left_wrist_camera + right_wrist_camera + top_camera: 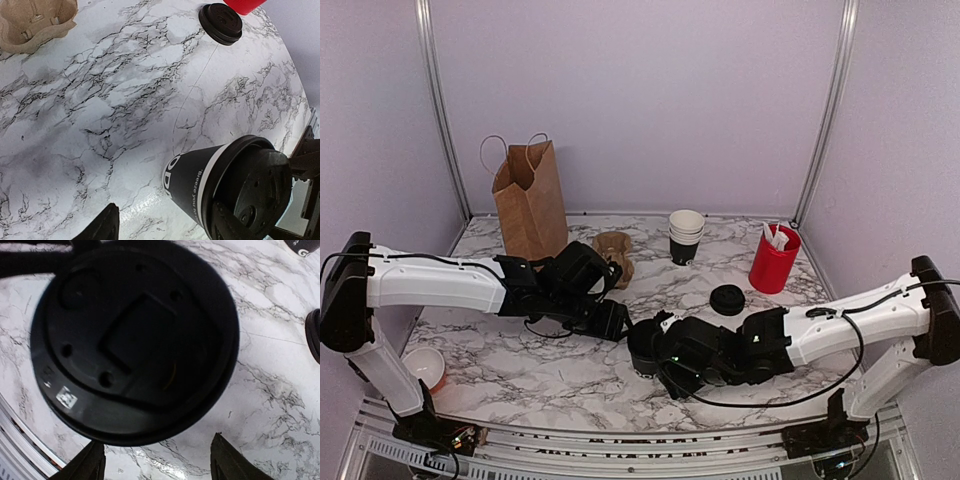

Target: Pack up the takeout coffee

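Takeout coffee (644,345) stood lidded and upright on the worktop (520,360), toward the near edge and between the two tools, well apart from the paper bag (532,200).

Risk, as judged: two tools crowded one light cup. A nudge from either could tip it or pop the lid, and a squeeze high on the wall could crush the paper.

Left tool (616,322) was spread, the cup just beside one finger. Contact unclear, nothing pinched.

Right tool (156,460) was spread wide, beside the cup, holding nothing.
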`<state>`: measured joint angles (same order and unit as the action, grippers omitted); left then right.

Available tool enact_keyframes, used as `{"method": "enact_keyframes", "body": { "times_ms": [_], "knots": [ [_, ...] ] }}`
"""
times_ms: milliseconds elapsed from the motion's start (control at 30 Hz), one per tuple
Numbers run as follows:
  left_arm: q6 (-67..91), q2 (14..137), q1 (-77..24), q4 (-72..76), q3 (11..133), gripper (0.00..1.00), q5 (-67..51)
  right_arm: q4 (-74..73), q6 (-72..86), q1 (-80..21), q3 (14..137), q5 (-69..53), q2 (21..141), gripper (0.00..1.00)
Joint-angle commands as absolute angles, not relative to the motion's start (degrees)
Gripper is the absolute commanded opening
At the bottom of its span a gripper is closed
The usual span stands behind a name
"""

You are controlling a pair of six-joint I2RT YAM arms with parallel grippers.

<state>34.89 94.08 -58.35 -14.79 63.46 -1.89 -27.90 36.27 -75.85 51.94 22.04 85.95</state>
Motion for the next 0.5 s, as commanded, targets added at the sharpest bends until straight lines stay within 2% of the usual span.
{"method": "enact_keyframes", "body": {
  "times_ms": [0,267,467],
  "knots": [
    [34.4,94.5,-58.7,-16.4,62.7,0.63,-1.6,-29.8,36.1,-76.4,58.3,24.4,82.1,0.69],
    [34.4,94.2,-58.8,-16.4,62.4,0.63,-1.5,-30.6,31.5,-78.7,65.6,33.9,81.6,0.68],
    [34.5,94.1,-58.7,-16.4,62.2,0.63,-1.4,-27.0,33.6,-78.8,60.3,31.8,88.7,0.68]
  ]
}}
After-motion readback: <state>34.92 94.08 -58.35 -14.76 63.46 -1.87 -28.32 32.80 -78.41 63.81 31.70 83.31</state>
